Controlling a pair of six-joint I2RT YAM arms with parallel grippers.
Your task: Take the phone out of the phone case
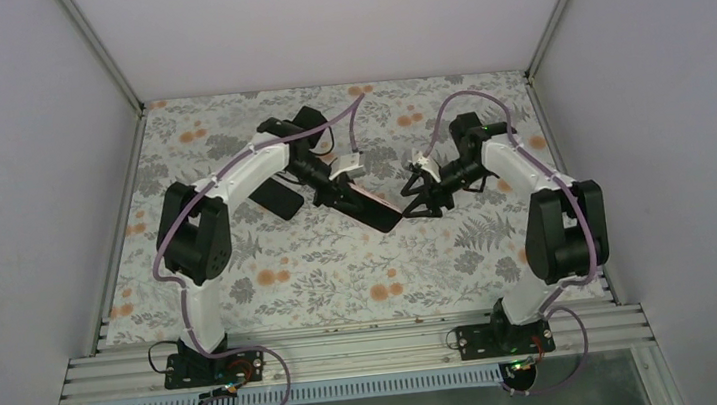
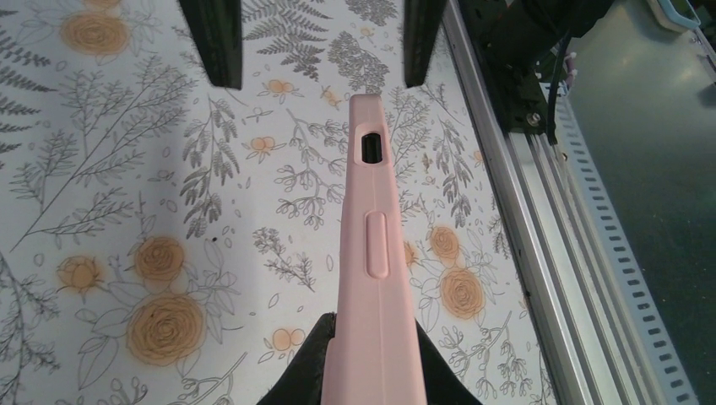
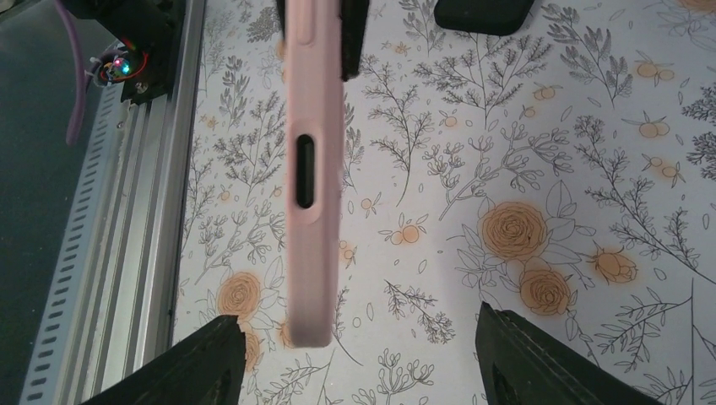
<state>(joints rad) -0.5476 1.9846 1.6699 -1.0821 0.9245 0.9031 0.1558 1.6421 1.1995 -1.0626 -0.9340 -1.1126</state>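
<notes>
Over the middle of the bench [image 1: 271,272], clamped in the left pincer [image 1: 341,192]: a pink phone case [image 1: 375,209], lifted clear of the cloth and tilted, with one dark finger [image 2: 308,371] pressed to each broad face. Runs straight out from that grip, edge-on to the left wrist camera. Faced at its free end by the right pincer [image 1: 418,199], spread wide and gripping nothing, with the tip of the case reaching just between the two fingers [image 3: 211,363], nearer one than the other and touching neither.

Shows from above a dark face [image 1: 365,205] inside a thin pink rim; cannot tell whether that is the phone seated in the case.

Farther out, behind the left pincer and apart from the case: a dark oblong slab [image 1: 279,199] with rounded corners, lying flat on the bench just beside the left forearm. Along the near edge, a ribbed aluminium rail [image 1: 350,349] carrying both arm bases, with mauve cable [image 1: 168,268] looping from there up each arm. Closed in on three sides by plain pale walls [image 1: 32,197].

Matte, smooth pink for the case, rounded at every edge. Cut into a side edge, one long dark slot [image 3: 305,173]; into a side wall, a small dark opening [image 2: 371,145], with a raised moulded button [image 2: 377,245] farther along toward the grip. Covered all over, as for the bench, with pale cloth printed in grey ferns and orange flowers.
</notes>
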